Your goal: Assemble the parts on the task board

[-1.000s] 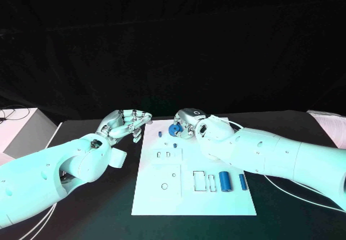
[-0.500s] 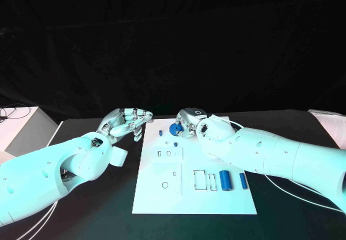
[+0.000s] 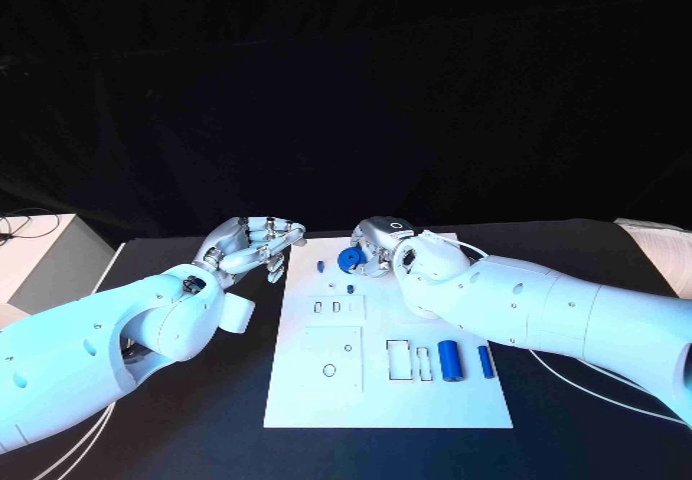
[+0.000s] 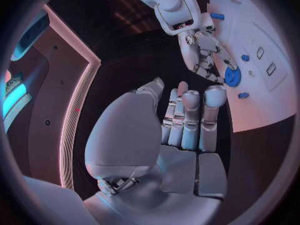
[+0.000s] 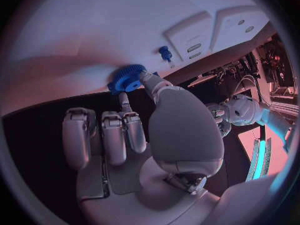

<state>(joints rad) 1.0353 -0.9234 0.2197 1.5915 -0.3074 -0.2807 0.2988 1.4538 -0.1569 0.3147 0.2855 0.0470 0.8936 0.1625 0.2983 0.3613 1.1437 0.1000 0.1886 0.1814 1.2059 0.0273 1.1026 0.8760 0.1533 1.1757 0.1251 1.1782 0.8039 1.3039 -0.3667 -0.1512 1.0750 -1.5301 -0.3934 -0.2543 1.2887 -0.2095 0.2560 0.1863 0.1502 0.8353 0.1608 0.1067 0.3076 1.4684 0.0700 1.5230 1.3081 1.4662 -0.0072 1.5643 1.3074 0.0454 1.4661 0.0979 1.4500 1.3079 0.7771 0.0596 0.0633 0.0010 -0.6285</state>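
Right hand [image 3: 387, 243] at far end of task board [image 3: 387, 400], pinching blue gear [image 3: 349, 258] between thumb and one finger; other fingers curled inward. Gear at or just above board surface near far edge; contact with board not determinable. Small blue peg [image 5: 165, 52] upright on board just beside gear.

Left hand [image 3: 257, 243] off board, beside its left edge, fingers curled inward, holding nothing.

Two blue cylinders [image 3: 450, 361] lying near right edge of board, beside rectangular slots [image 3: 398, 360]; not yet assembled.

Probable step: seating gear on its post.

Risks:
- Light pinch on gear rim. Likely slip or tilt under downward push; jamming on post if tilted.
- Gear close to far edge. Possible drop onto black table if released early.
- Thumb close to peg. Possible knock during lowering or withdrawal.
- Board not visibly braced. Possible sliding under side load.
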